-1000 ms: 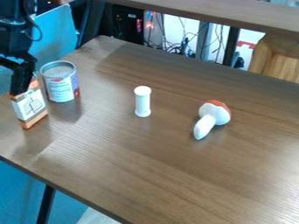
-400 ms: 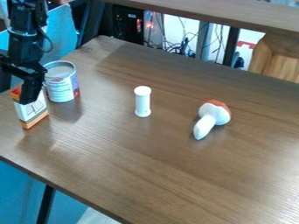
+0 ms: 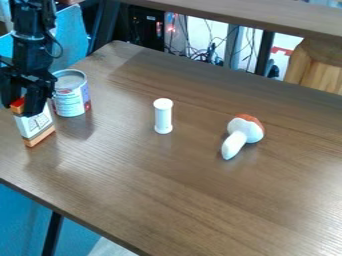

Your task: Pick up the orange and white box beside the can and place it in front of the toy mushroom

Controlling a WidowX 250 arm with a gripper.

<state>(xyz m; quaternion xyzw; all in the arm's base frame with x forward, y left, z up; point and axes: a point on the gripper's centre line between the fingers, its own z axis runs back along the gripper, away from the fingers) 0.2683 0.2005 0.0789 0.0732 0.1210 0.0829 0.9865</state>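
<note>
Although my gripper (image 3: 20, 108) is positioned at the box (image 3: 36, 123), I find no lift to record. The box stands upright near the left edge of the table (image 3: 194, 195), with its base on the surface and the can (image 3: 71, 97) just beside it. The two fingers are parted by a moderate gap, with the orange top corner of the box visible between them. I see no secure hold; whether either finger lightly touches the box I cannot tell.

As to progress, I judge the approach to be largely done. Closing fully on the box is outstanding, as is any handling after that. The white cylinder (image 3: 163, 116) and the toy mushroom (image 3: 243, 134) lie well apart from the gripper, the former upright, the latter on its side.

Compared with the first frame, the arm has shifted toward the can and more of it has come into view. Against the second, the change is slight: the gripper has adjusted a little and the fingers have drawn closer together around the box's orange top. I note no displacement of the box, can, cylinder or mushroom.
</note>
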